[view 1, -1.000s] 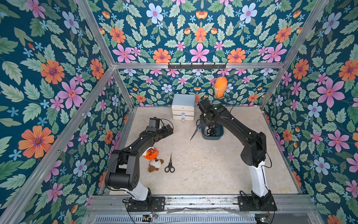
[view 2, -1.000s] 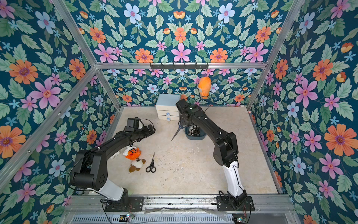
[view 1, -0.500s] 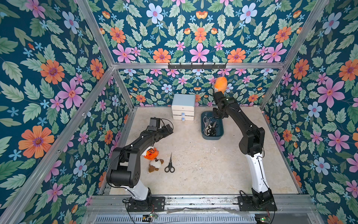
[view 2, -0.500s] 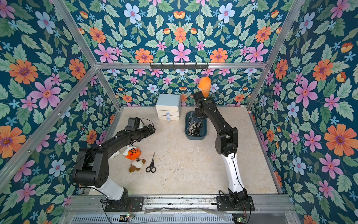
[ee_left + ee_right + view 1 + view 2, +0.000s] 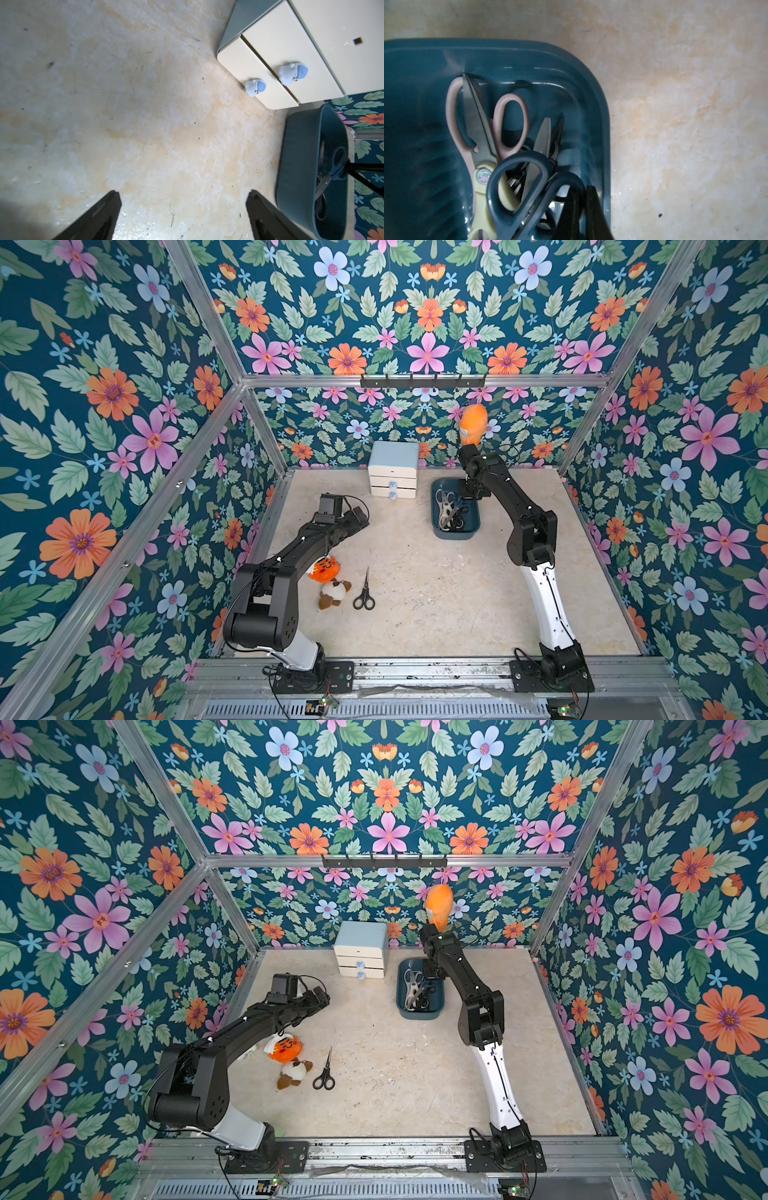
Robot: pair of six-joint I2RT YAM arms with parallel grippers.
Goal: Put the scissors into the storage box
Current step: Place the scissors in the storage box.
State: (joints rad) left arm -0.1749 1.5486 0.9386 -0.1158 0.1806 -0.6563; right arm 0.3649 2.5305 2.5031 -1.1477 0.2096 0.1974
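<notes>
The dark teal storage box (image 5: 455,534) (image 5: 419,1016) stands at the back of the floor and holds several scissors. Among them are a pinkish-beige pair (image 5: 452,116) and a cream pair (image 5: 478,209). My right gripper (image 5: 584,197) (image 5: 470,495) reaches down into the box's far end, shut on a handle ring of the dark-blue-handled scissors (image 5: 512,182) (image 5: 340,164). One small black-handled pair of scissors (image 5: 364,593) (image 5: 325,1073) lies on the floor at the front left. My left gripper (image 5: 185,199) (image 5: 357,516) hovers open over bare floor, left of the box.
A white-and-pale-blue drawer cabinet (image 5: 392,468) stands left of the box against the back wall. An orange and brown plush toy (image 5: 329,578) lies beside the loose scissors, under my left arm. An orange object (image 5: 473,423) hangs from the hook rail above the box.
My right gripper carried the dark-blue-handled scissors from left of the box to over its far end and lowered them in among the others. The left arm stayed put.
</notes>
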